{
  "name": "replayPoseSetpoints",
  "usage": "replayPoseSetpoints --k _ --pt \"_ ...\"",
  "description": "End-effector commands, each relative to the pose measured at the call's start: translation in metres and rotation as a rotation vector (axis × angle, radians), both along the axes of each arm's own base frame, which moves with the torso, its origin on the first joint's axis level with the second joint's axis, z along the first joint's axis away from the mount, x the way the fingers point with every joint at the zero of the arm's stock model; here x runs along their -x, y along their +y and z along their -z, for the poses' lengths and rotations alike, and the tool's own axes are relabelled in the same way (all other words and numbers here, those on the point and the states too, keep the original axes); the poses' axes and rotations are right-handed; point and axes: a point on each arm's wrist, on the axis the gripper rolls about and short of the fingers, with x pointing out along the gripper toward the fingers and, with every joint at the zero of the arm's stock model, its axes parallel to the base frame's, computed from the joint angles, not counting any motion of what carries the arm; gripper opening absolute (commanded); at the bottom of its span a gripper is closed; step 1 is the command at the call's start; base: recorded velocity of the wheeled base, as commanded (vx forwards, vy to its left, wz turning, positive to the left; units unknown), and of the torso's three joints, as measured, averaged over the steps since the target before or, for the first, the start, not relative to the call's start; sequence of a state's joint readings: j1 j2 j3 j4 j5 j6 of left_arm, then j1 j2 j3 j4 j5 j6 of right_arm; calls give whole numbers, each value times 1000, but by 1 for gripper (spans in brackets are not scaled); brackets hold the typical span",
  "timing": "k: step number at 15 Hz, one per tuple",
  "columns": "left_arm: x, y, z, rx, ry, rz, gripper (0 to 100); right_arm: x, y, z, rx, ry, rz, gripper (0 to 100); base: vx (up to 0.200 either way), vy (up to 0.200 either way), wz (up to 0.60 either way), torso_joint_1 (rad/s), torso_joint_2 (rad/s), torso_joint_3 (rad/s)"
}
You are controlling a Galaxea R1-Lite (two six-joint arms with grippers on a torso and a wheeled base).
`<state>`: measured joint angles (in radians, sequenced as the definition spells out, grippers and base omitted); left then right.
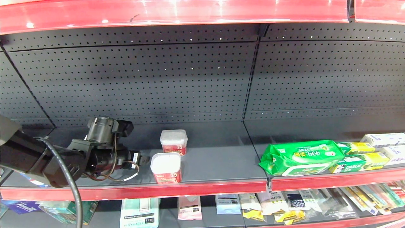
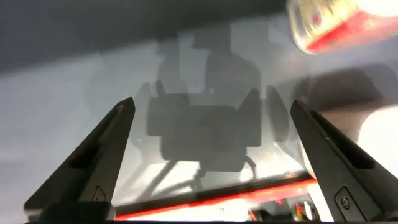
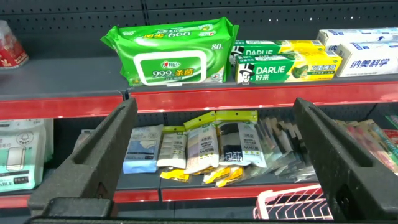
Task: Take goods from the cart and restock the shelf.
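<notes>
Two small jars with white lids and red labels stand on the grey shelf (image 1: pixel 218 158): a rear jar (image 1: pixel 173 141) and a front jar (image 1: pixel 166 167) by the red front edge. My left gripper (image 1: pixel 144 159) lies low over the shelf just left of the front jar, apart from it. In the left wrist view the left gripper (image 2: pixel 212 106) is open with bare shelf between its fingers; the rear jar (image 2: pixel 336 22) and the front jar's lid (image 2: pixel 379 134) sit off to one side. My right gripper (image 3: pixel 216 104) is open and holds nothing, facing the shelf from outside.
A green wipes pack (image 1: pixel 300 156) (image 3: pixel 168 53), toothpaste boxes (image 1: pixel 360 158) (image 3: pixel 286 62) and white boxes (image 1: pixel 383 139) fill the shelf's right section. Hanging packets (image 1: pixel 272 202) (image 3: pixel 205 146) crowd the shelf below. A pink wire basket (image 3: pixel 295 205) sits under the right gripper.
</notes>
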<state>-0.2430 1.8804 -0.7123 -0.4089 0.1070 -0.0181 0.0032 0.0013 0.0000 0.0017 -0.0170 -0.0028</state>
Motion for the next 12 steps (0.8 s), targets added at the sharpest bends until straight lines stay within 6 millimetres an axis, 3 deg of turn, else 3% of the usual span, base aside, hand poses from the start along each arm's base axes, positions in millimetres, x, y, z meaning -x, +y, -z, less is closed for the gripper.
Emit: replayPoseSetpoints --k 1,3,6,8,10,11,12 --pt "15 26 -25 -48 -83 -8 100 0 0 0 0 0 0 100 0 0 0 0 0 0" --pt "48 40 -50 -58 -165 7 100 0 0 0 -1 0 0 100 0 0 0 0 0 0" --pt "135 57 -71 -21 -308 -5 100 0 0 0 0 0 0 100 0 0 0 0 0 0" --pt "187 70 -72 -9 -407 -55 100 0 0 0 0 0 0 100 0 0 0 0 0 0" --pt "226 73 -66 2 -477 -66 100 0 0 0 0 2 0 100 0 0 0 0 0 0" --pt "229 72 -66 5 -485 -61 100 0 0 0 0 0 0 100 0 0 0 0 0 0" --pt "254 69 -58 45 -561 26 100 0 0 0 0 0 0 100 0 0 0 0 0 0"
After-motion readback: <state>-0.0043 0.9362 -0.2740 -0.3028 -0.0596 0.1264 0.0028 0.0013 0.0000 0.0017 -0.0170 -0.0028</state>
